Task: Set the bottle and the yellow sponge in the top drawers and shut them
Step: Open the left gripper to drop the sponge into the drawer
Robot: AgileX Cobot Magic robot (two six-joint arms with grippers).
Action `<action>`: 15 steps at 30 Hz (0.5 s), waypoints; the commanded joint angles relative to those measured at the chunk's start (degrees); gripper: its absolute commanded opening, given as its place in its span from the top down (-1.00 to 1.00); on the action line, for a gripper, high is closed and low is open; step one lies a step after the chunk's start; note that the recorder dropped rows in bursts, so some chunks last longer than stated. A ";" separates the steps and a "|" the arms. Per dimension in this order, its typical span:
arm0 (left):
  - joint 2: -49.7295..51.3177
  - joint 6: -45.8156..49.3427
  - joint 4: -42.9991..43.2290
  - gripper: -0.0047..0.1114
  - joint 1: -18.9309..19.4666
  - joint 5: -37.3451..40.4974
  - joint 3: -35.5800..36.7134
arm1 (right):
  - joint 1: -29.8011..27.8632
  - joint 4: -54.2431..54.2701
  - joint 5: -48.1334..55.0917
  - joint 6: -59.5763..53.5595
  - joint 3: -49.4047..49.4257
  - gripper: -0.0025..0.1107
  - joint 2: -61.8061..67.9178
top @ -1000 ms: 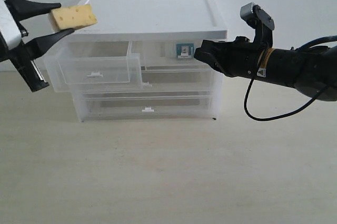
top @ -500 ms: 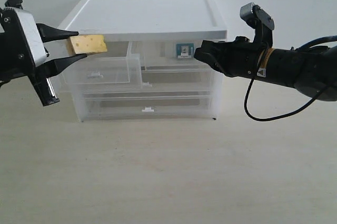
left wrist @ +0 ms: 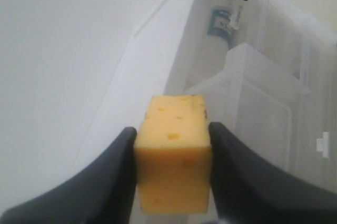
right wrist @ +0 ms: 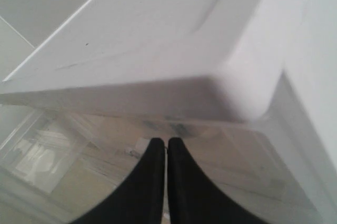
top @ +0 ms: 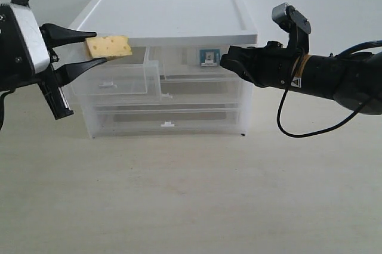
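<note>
The yellow sponge is pinched in my left gripper, level with the chest's white top edge and just above the pulled-out top left drawer. The left wrist view shows the sponge tight between both black fingers. The bottle lies inside the top right drawer, its teal label showing through the plastic; the bottle also shows in the left wrist view. My right gripper is shut and empty, its tips at that drawer's front. In the right wrist view, its gripper has fingers pressed together.
The white-topped chest stands on a pale table. Below the top drawers are two full-width drawers, both pushed in. A black cable hangs from the right arm.
My left gripper has carried the sponge to the right, from beside the chest's left corner to above the open left drawer. The right arm has not moved.
</note>
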 commanded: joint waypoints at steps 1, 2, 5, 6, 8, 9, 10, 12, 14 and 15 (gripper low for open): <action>0.03 -1.15 -1.61 0.84 -0.14 -1.12 -0.24 | 0.01 0.29 -0.12 -0.39 -0.28 0.96 -0.10; 0.03 -1.02 -2.32 0.82 -0.14 -1.12 -0.24 | 0.01 0.29 -0.12 -0.39 -0.28 0.96 -0.10; 0.03 -1.02 -4.29 0.58 -0.14 -1.12 -0.24 | 0.01 0.29 -0.12 -0.39 -0.28 0.96 -0.10; 0.03 -1.13 -4.42 0.40 -0.14 -1.12 -0.24 | 0.01 0.29 -0.12 -0.39 -0.28 0.96 -0.10; 0.03 -1.27 -6.10 0.04 -0.14 -1.12 -0.24 | 0.01 0.29 -0.12 -0.39 -0.28 0.96 -0.10; 0.03 -1.27 -6.54 0.00 -0.14 -1.12 -0.24 | 0.01 0.29 -0.12 -0.39 -0.28 0.96 -0.10; 0.03 -1.27 -6.54 0.00 -0.14 -1.12 -0.24 | 0.01 0.42 -0.12 -0.40 -0.28 0.96 -0.10; 0.03 -1.27 -6.81 0.04 -0.14 -1.34 -0.24 | 0.01 0.54 -0.12 -0.40 -0.28 0.96 -0.10; 0.03 -1.35 -7.46 0.04 -0.14 -2.65 -0.24 | 0.01 0.54 -0.12 -0.40 -0.28 0.96 -0.10; 0.03 -3.03 -7.79 0.04 -0.14 -3.73 -0.24 | 0.01 0.54 -0.12 -0.40 -0.28 0.96 -0.10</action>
